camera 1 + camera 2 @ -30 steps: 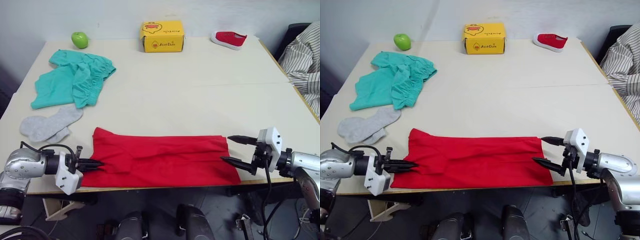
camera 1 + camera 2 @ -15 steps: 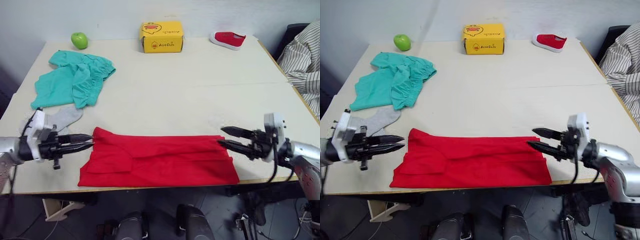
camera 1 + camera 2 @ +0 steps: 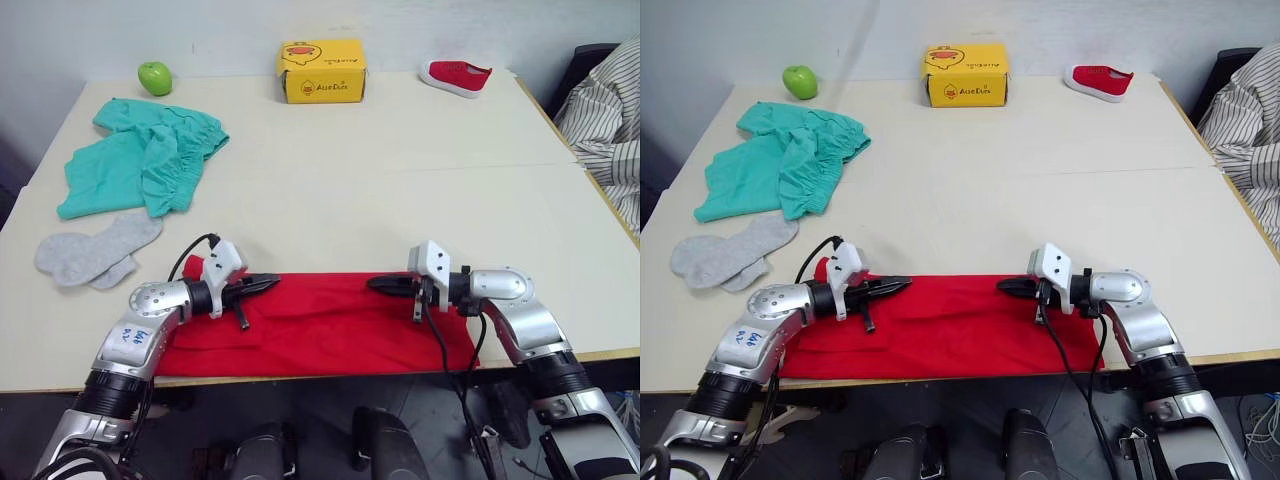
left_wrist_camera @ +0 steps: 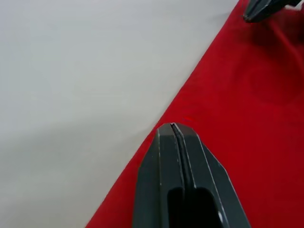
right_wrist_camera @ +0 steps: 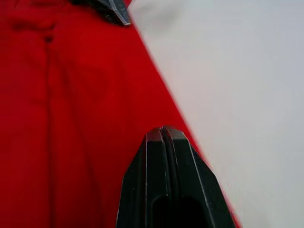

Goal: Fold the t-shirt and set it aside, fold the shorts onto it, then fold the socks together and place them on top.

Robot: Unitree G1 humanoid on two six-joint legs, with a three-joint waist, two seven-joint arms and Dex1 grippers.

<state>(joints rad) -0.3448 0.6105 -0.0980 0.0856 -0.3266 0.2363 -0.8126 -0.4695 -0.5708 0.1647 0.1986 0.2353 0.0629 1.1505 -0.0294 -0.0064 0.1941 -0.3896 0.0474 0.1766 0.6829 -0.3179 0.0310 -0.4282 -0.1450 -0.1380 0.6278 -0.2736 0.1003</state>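
The red t-shirt (image 3: pixel 320 325) lies folded into a long flat strip along the table's front edge. My left gripper (image 3: pixel 268 283) is shut and points right, its tip over the strip's far edge left of the middle. Facing it, my right gripper (image 3: pixel 377 284) is shut too, its tip over the same edge right of the middle. The wrist views show the left gripper (image 4: pixel 172 127) and right gripper (image 5: pixel 163 129) with fingers pressed together and no cloth seen between them. The teal shorts (image 3: pixel 140 165) lie crumpled at the far left. The grey socks (image 3: pixel 95 250) lie just in front of them.
A green apple (image 3: pixel 155 77), a yellow box (image 3: pixel 321 71) and a red shoe (image 3: pixel 455 76) stand along the table's far edge. A striped cloth (image 3: pixel 610 110) hangs beside the table's right side. Bare table (image 3: pixel 400 180) stretches between the t-shirt and the box.
Both grippers have moved inward from the t-shirt's two ends to the middle of its far edge. The right gripper has gone from open to shut. The t-shirt still lies flat.
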